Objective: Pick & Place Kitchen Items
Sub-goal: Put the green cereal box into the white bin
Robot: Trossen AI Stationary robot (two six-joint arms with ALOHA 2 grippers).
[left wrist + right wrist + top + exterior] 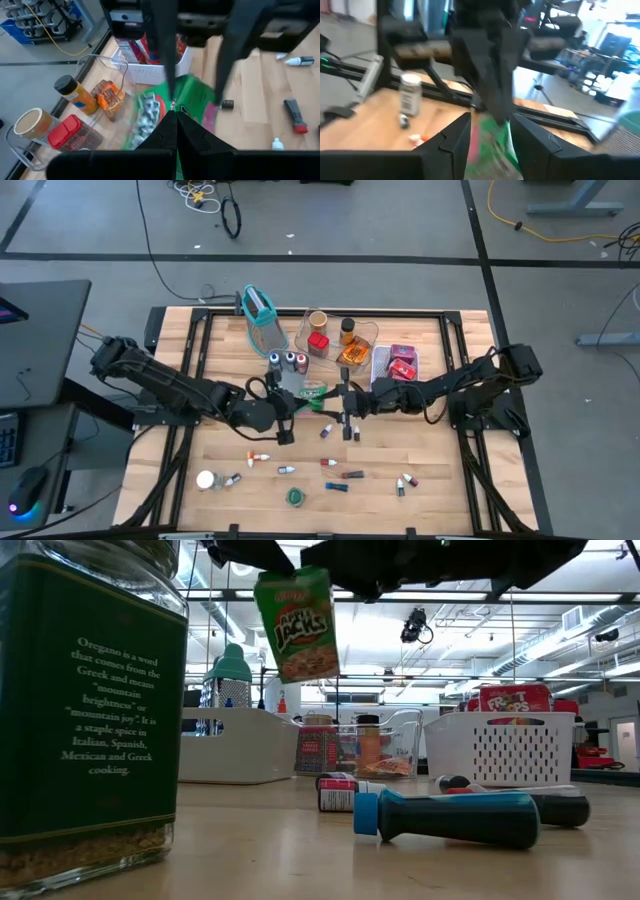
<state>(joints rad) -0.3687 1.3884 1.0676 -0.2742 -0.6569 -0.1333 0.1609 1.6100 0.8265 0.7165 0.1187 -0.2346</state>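
- The green cereal packet [298, 622] is held in the air above the middle of the table [420, 500], well clear of the wood, pinched at its top by the left gripper [172, 116], whose fingers are shut on it.
- The right gripper [490, 125] is set half open around the packet's other end; whether its pads touch cannot be told.
- If both arms pull apart, the packet may be torn or tugged loose.
- If the left fingers release before the right ones close, the packet may drop among the small vials [340, 475] toward the table's near edge.
- The clear tray [362, 340] at the far edge could be clipped in transit.
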